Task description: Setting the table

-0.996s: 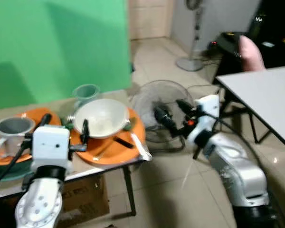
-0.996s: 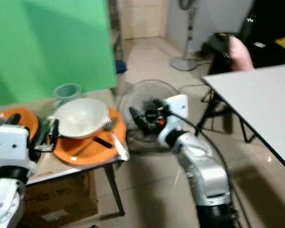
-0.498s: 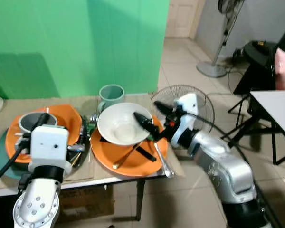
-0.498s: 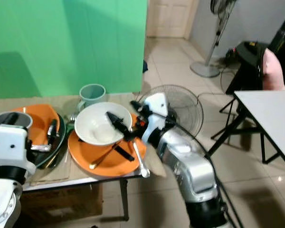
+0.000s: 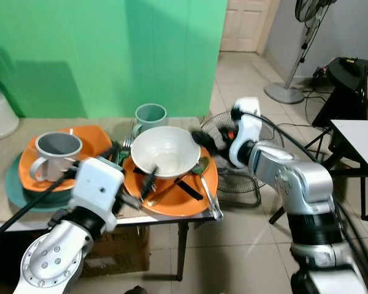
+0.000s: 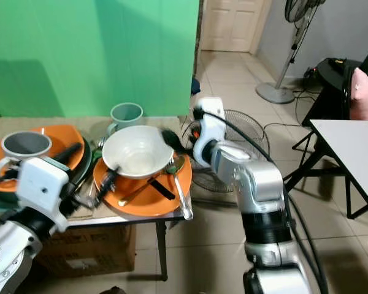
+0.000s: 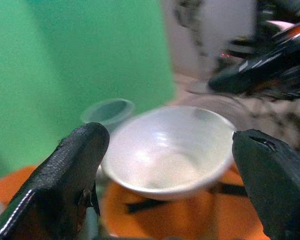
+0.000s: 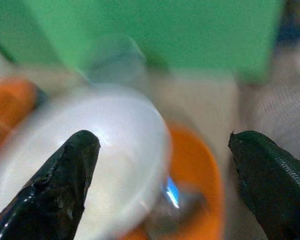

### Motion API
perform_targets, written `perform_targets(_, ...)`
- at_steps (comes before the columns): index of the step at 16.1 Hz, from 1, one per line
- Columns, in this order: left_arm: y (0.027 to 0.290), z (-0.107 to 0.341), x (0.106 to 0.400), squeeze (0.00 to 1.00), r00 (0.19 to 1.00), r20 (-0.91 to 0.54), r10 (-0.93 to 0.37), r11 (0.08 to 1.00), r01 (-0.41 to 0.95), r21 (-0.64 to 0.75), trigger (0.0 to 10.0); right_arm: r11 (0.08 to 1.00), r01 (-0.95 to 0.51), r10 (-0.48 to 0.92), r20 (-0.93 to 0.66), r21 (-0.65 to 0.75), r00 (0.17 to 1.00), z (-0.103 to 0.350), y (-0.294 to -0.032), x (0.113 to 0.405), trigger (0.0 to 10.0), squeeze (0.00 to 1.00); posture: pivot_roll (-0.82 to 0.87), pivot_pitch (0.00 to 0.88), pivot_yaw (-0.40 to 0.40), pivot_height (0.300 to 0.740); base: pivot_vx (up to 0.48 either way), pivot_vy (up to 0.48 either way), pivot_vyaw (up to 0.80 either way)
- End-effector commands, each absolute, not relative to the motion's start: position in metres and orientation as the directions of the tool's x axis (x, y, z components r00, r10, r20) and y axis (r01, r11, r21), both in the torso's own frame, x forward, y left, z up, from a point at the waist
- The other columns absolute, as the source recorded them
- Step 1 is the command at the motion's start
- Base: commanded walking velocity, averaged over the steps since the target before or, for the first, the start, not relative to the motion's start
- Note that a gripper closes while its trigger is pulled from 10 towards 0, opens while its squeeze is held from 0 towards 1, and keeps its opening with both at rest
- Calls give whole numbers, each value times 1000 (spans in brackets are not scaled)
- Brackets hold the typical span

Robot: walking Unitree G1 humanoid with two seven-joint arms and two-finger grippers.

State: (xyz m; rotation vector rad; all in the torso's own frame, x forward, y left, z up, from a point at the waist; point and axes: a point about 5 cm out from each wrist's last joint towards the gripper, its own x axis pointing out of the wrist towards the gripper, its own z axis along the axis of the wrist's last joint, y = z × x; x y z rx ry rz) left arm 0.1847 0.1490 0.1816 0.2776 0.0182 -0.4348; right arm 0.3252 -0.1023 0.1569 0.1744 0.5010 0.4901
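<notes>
A white bowl (image 5: 165, 150) sits on an orange plate (image 5: 172, 203) near the right end of the low table (image 5: 6, 211). On that plate lie a silver spoon (image 5: 210, 199), a gold spoon and a black-handled utensil. My left gripper (image 5: 130, 168) is open at the bowl's near-left side; in the left wrist view the bowl (image 7: 170, 150) lies between its spread fingers. My right gripper (image 5: 211, 139) is open at the bowl's right rim, and the bowl (image 8: 90, 160) shows blurred ahead of it. A teal mug (image 5: 150, 114) stands behind the bowl.
A grey mug (image 5: 54, 147) stands on a second orange plate (image 5: 92, 138) over a teal plate (image 5: 12, 184) to the left. A floor fan (image 5: 239, 177) lies just past the table's right end. A white table (image 5: 362, 131) is at the right, a cardboard box (image 5: 116, 251) beneath the low table.
The camera has swung left, bringing the table to the centre. My right gripper has come in to the bowl's right rim, and my left gripper has reached forward toward the bowl.
</notes>
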Motion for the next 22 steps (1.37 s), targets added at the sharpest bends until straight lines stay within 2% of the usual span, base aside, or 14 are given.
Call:
perform_targets(1, 147, 181, 185, 0, 883, -99, -459, 850, 468, 241, 10000, 889, -353, 455, -476, 292, 752, 151, -109, 328, 10000, 0, 22, 0, -55, 740, 0, 0, 0)
perform_targets(3, 144, 178, 179, 0, 839, -141, -525, 810, 544, 217, 10000, 877, -327, 475, -525, 353, 707, 149, -106, 329, 10000, 0, 23, 0, -59, 740, 0, 0, 0)
perform_targets(6, 142, 174, 171, 0, 797, -182, -575, 781, 602, 167, 10000, 787, -305, 582, -481, 536, 655, 158, -95, 329, 10000, 0, 26, 0, -64, 740, 0, 0, 0)
perform_targets(10, 143, 173, 166, 0, 785, -200, -587, 773, 616, 148, 10000, 762, -295, 611, -489, 576, 623, 160, -91, 330, 10000, 0, 30, 0, -68, 740, 0, 0, 0)
perform_targets(11, 143, 173, 166, 0, 786, -201, -585, 775, 615, 149, 10000, 765, -295, 613, -506, 573, 607, 158, -89, 329, 9529, 0, 30, 0, -70, 740, 0, 0, 0)
perform_targets(12, 144, 173, 166, 0, 786, -203, -584, 775, 614, 147, 10000, 770, -286, 612, -534, 570, 583, 154, -86, 326, 6078, 0, 31, 0, -71, 740, 0, 0, 0)
perform_targets(13, 145, 173, 165, 0, 786, -211, -582, 775, 614, 150, 10000, 755, -276, 628, -535, 595, 565, 152, -81, 323, 0, 0, 35, 0, -73, 740, 0, 0, 0)
perform_targets(18, 147, 172, 164, 0, 788, -219, -575, 778, 610, 150, 10000, 721, -267, 666, -533, 640, 521, 148, -67, 319, 0, 0, 37, 0, -69, 740, 0, 0, 0)
perform_targets(22, 147, 172, 165, 0, 791, -219, -571, 782, 606, 146, 10000, 718, -190, 658, -565, 669, 497, 141, -63, 321, 0, 0, 36, 0, -70, 740, 0, 0, 0)
